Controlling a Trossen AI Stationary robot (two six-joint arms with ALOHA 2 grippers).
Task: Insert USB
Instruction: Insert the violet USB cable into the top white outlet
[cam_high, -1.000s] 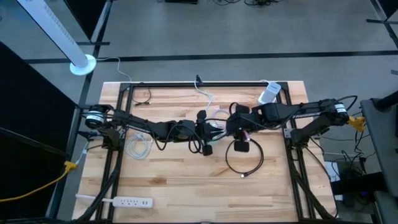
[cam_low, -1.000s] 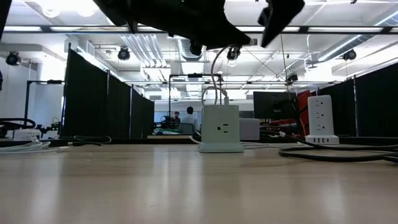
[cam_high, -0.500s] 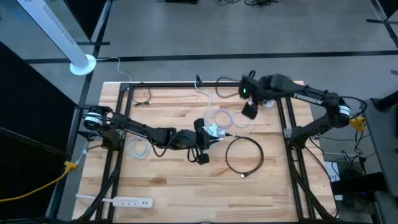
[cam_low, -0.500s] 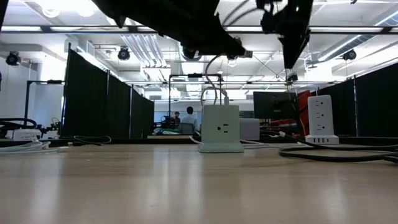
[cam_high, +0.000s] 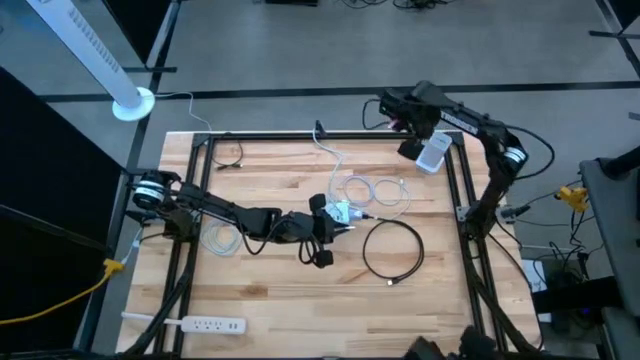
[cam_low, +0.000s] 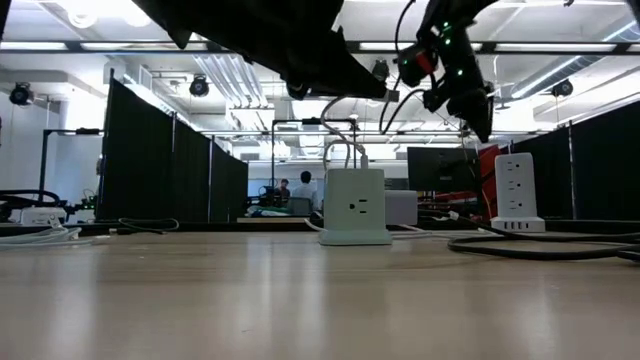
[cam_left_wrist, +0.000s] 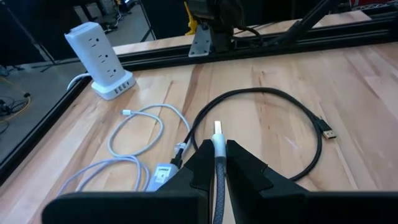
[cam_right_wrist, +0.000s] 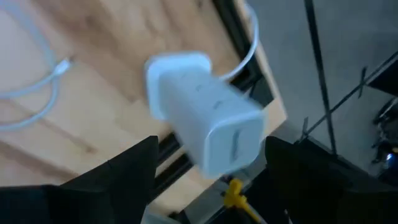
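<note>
Swinging away from the table's middle since a second ago, the right gripper (cam_high: 409, 148) now hangs at about one o'clock from the table centre, over the back right corner and right above the white power tower (cam_high: 433, 152), which fills the right wrist view (cam_right_wrist: 202, 127); its two dark fingers (cam_right_wrist: 134, 171) stand wide apart with nothing between them. The left gripper (cam_high: 328, 222) has stayed near the table's centre, its fingers pinched narrow on the braided USB cable (cam_left_wrist: 218, 163), whose metal plug sticks out past the fingertips. Just beside it, toward one o'clock, lies the small white charger cube (cam_high: 343, 211) with its loose white cable loops (cam_high: 375, 190). A black cable loop (cam_high: 392, 250) lies at about four o'clock from the left gripper, its plug end resting on the wood. At seven o'clock, near the front left corner of the wooden table (cam_high: 270, 290), lies a white power strip (cam_high: 205, 324).
</note>
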